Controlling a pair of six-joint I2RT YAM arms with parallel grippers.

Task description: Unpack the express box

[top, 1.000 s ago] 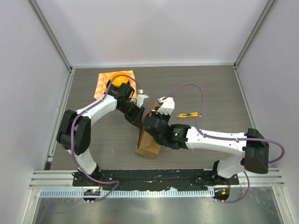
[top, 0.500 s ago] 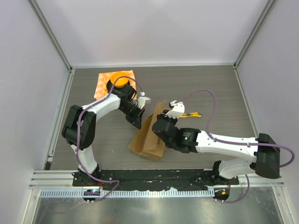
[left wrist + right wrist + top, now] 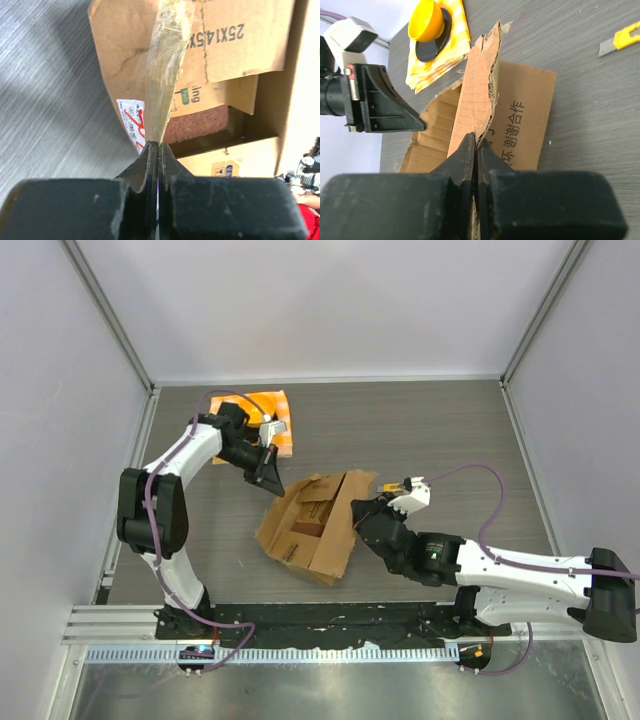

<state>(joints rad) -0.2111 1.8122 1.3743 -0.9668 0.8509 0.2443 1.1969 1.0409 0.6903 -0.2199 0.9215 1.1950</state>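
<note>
Top external view: brown rectangular cardboard express box (image 3: 310, 525), earlier upright, is laid open on the grey surface (image 3: 450, 430). A clear tape strip (image 3: 165, 65) is pinched by the left pincer (image 3: 158, 150), and a torn flap (image 3: 480, 90) by the right pincer (image 3: 476, 145); contents are judged reachable.

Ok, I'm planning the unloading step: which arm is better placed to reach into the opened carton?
Probably left: the left jaws pinch only a tape strip and face into the open express box, toward the reddish-brown item inside. The right jaws pinch a flap, steadying the box.
</note>
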